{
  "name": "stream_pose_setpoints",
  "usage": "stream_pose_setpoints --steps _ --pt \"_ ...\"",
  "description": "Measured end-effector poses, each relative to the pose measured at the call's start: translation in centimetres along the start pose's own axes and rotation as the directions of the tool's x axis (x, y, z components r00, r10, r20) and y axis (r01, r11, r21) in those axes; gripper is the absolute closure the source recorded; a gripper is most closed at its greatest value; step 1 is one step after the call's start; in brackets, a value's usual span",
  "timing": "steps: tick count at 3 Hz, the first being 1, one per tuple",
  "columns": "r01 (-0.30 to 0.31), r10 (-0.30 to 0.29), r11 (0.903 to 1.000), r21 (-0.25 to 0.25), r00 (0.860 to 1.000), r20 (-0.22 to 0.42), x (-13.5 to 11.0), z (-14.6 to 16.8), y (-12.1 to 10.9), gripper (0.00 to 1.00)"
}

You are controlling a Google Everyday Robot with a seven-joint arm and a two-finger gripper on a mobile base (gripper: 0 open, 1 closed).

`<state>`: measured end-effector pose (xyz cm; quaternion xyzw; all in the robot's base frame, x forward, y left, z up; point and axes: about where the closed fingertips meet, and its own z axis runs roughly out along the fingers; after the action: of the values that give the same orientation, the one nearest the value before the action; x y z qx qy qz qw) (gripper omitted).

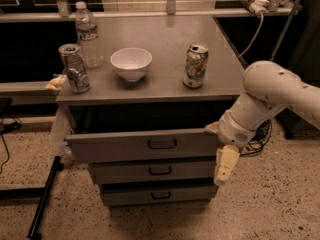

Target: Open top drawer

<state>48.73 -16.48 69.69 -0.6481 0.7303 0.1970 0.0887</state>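
Tool (222, 151) at top drawer (120, 146) rt end; arm (275, 91) cut by rt edge.
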Motion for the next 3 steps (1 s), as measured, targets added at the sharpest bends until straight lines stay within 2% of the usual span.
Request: stream_pose_setpoints --steps 1,2,3 --pt "0.000 0.000 1.0000 0.000 1.000 0.000 -0.1 -0.4 0.1 0.00" --pt "-0.083 0.082 0.9907 -0.108 0.997 -0.016 1.6 -0.3 5.4 0.00" --pt "-0.159 0.153 0.9676 -0.196 0.987 -0.044 2.5 -1.3 10.4 0.00"
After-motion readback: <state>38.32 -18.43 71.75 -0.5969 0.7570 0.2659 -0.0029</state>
